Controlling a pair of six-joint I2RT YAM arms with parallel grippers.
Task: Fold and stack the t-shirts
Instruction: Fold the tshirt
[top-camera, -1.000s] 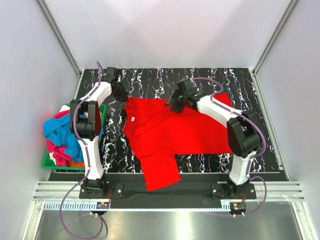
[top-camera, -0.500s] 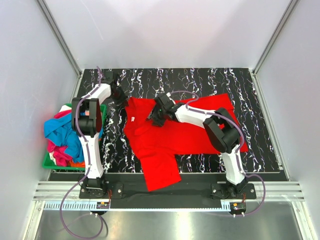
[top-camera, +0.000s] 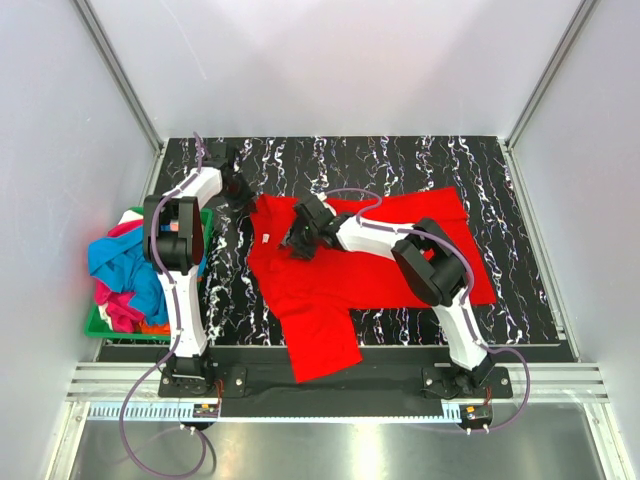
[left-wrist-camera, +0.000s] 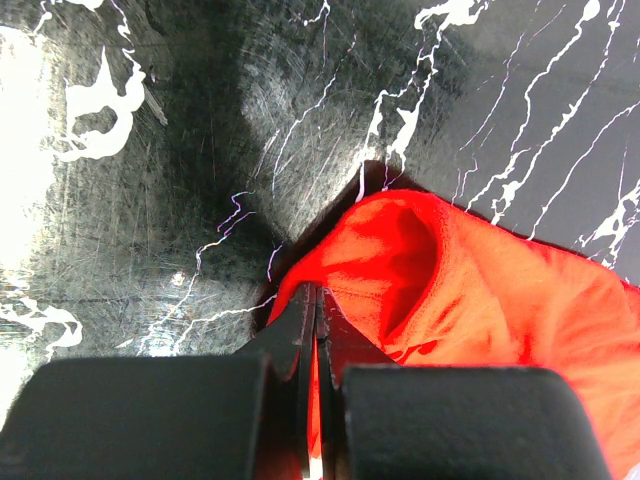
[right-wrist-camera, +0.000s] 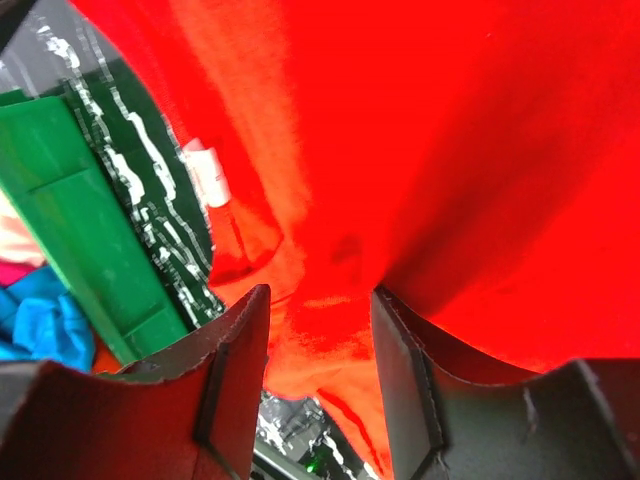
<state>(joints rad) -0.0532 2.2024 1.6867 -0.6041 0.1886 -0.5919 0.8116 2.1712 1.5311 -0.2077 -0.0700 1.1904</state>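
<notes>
Shows the red t-shirt (top-camera: 340, 270) spread nearly flat on the table (top-camera: 420, 160), just right of the green basket (top-camera: 95, 322). Shows further t-shirts (top-camera: 115, 262), blue and pink among them, heaped inside the green basket. Shows the left gripper (left-wrist-camera: 316, 300) pinched tight on the shirt's far corner, the one nearest the basket, with a fold of red cloth caught between the jaws. Shows the right gripper (right-wrist-camera: 320, 300) with jaws parted to a middling width, poised over the cloth beside the white neck label (right-wrist-camera: 205, 170), on the side away from the basket; nothing seen clamped there. To be treated as light, limp and easily creased: likely to sag and drag rather than hold shape, yet unlikely to slip from a firm pinch. Best taken at the edges (shoulder seams, hem corners), through as few layers as possible, with both holds kept level to avoid bunching.
</notes>
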